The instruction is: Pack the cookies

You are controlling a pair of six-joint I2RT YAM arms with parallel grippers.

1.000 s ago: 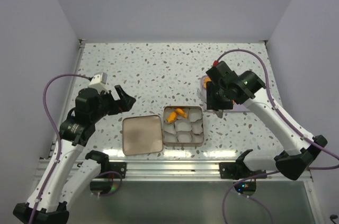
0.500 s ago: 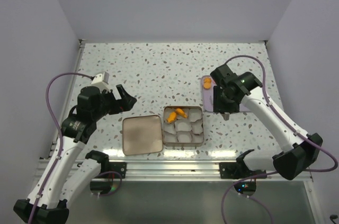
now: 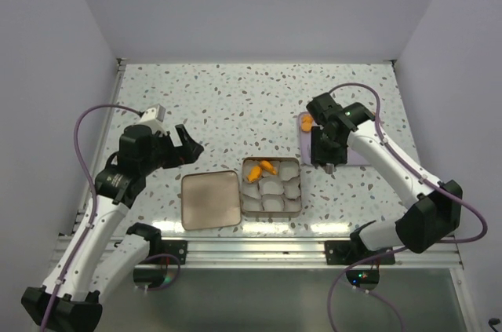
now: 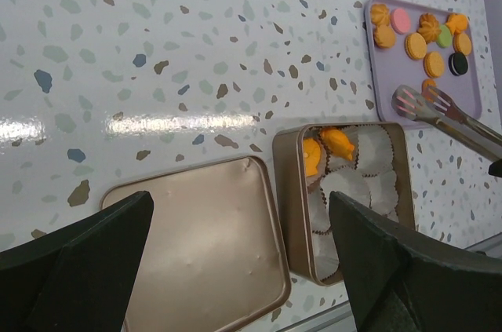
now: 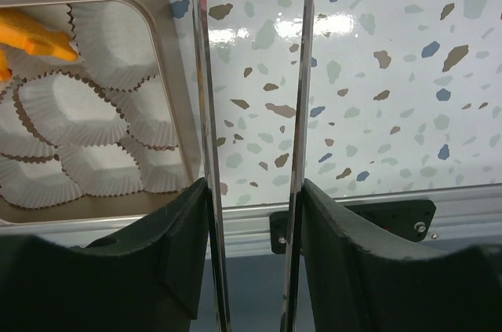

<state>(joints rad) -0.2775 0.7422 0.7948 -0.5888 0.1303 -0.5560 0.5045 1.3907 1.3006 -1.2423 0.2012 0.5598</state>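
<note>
Toward the tabletop's right edge, right jaws half-squeeze metal tongs [image 5: 299,112] over the small orange and pink cookies [image 4: 414,45] on the lilac tray [image 4: 467,96], left jaws wide open, empty; next up, I'd say: pinch one gently.

Gold lid [image 4: 196,246] just beside cup-lined tin [image 4: 292,206]

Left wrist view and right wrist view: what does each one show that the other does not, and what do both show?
Only the left wrist view shows the tin's lid, the tips of the tongs, and the assorted cookies spread on the purple tray. Only the right wrist view shows the right hand gripping the tongs, and the table's near rail with a black bracket. Both show the open tin, its white paper cups, orange cookies inside, part of the purple tray, and the speckled table.
</note>
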